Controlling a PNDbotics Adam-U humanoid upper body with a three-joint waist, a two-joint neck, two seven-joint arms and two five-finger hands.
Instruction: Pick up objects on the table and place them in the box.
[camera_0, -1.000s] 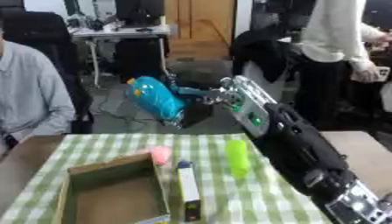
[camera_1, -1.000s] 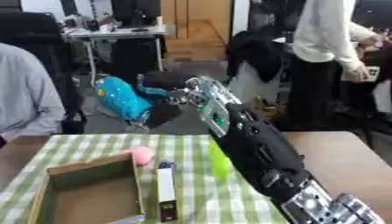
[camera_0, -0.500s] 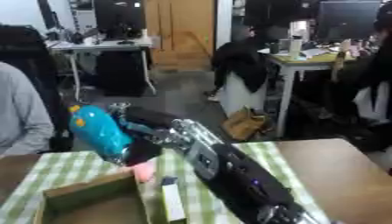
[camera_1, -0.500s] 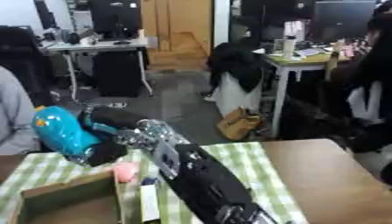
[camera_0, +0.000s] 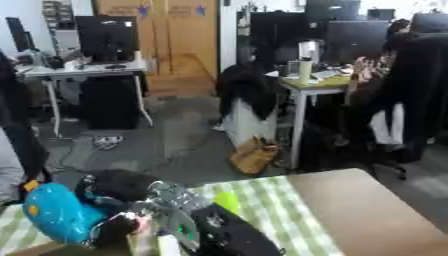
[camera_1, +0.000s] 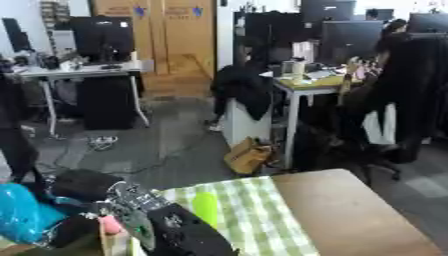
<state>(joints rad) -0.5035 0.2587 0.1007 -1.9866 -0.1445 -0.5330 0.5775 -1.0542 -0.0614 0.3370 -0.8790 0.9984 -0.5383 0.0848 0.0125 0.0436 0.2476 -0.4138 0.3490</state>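
Office desks and chairs fill the background beyond the checked surface (camera_0: 271, 200). Right hand (camera_0: 114, 230), fingers closed around a blue toy (camera_0: 57, 215), carries it left of the green bottle (camera_1: 206, 207); next, lowering into the box, unseen.

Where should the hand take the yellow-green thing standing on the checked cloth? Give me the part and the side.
Probably round the middle of the yellow-green thing, from its right. It stands upright and slim, with bare cloth on that side; the robot's arm and the blue toy crowd its left.
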